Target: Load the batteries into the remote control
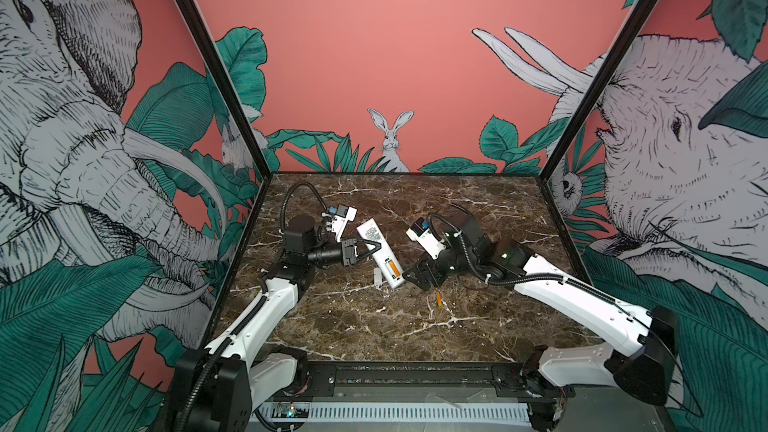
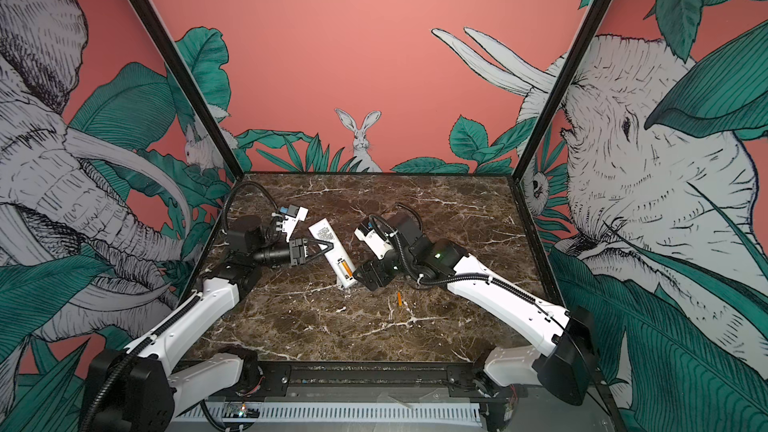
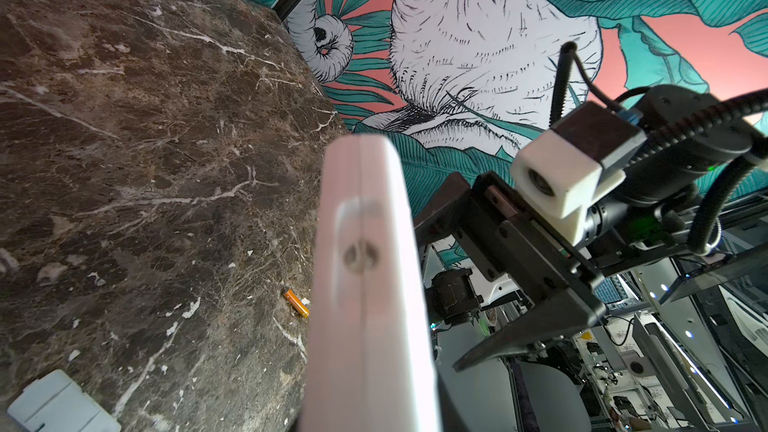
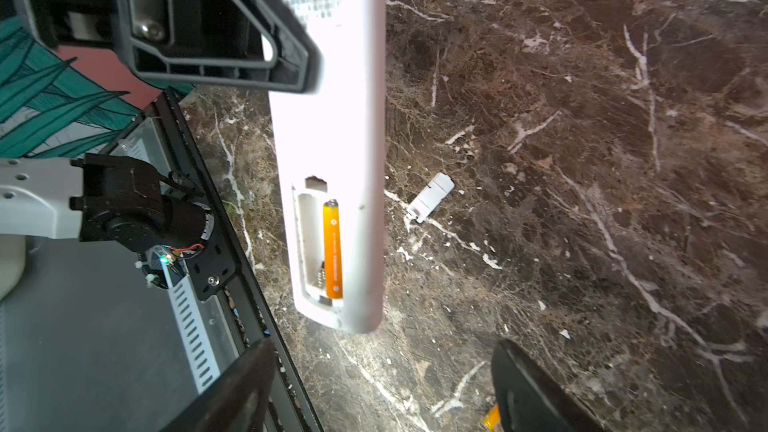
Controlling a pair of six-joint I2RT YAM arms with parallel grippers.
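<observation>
in both top views your left gripper [image 1: 376,248] is clamped on the remote control [image 1: 370,234] about halfway along it. the remote sits over the middle of the marble table [image 1: 332,326], label side up, and runs from 11 o'clock to 5 o'clock. its battery bay is open at the near end, with one loaded battery [image 1: 392,268] in it. the loose battery [image 1: 438,299] lies on the table at 4 o'clock from that end, apart from it. the small white cover [image 1: 377,277] is just beside the same end at 8 o'clock. your right gripper [image 1: 415,278] is at 3 o'clock from the end, close to it. you cannot tell its jaws from here. the same layout shows for the remote control [image 2: 322,234], loose battery [image 2: 400,299] and left gripper [image 2: 330,247].

in the left wrist view you see the remote control [image 3: 361,284] edge-on. the loose battery [image 3: 296,302] and the cover [image 3: 58,405] are on the table beyond it. the right gripper [image 3: 436,297] is on the remote's other side, jaws apart.

in the right wrist view your right gripper [image 4: 386,388] stands wide apart with nothing between its fingers [image 4: 536,392]. the loaded battery [image 4: 333,249] fills one slot of the bay and the slot beside it is bare. the left gripper [image 4: 316,68] pinches the remote control [image 4: 332,118]. the cover [image 4: 430,197] and the loose battery [image 4: 492,417] lie on the table.
</observation>
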